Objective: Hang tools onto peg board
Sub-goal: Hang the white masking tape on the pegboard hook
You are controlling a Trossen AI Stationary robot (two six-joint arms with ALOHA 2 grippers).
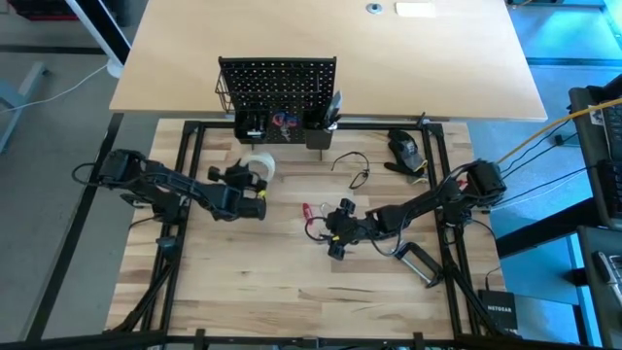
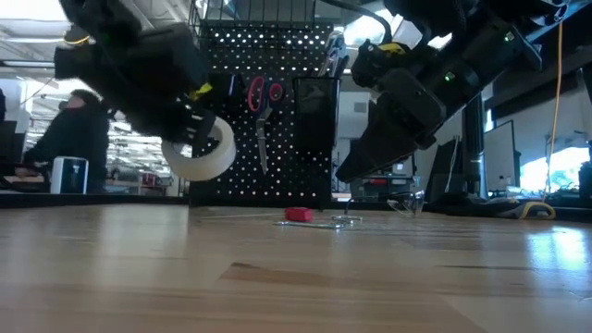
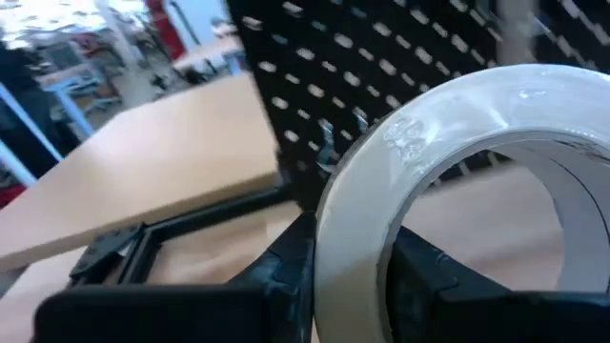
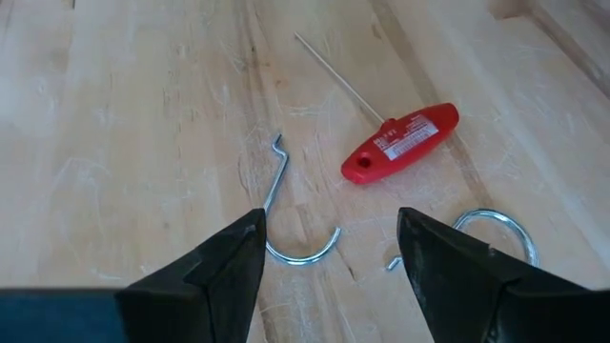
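One thin rim grip is risking the white tape roll (image 3: 457, 181) twisting free, as the left gripper (image 1: 255, 199) is pinching it near the upright black perforated peg board (image 1: 279, 86), while the right gripper (image 4: 329, 252) is hovering partly open and empty.

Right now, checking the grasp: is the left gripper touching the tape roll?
Touching. The left wrist view shows the left gripper with its fingers pinching the tape roll's band, one inside, one outside.

Peg board (image 1: 278, 87) at table (image 1: 224, 292) rear; tape roll (image 1: 259, 166) before it, left; hex key (image 1: 309, 210) centre.
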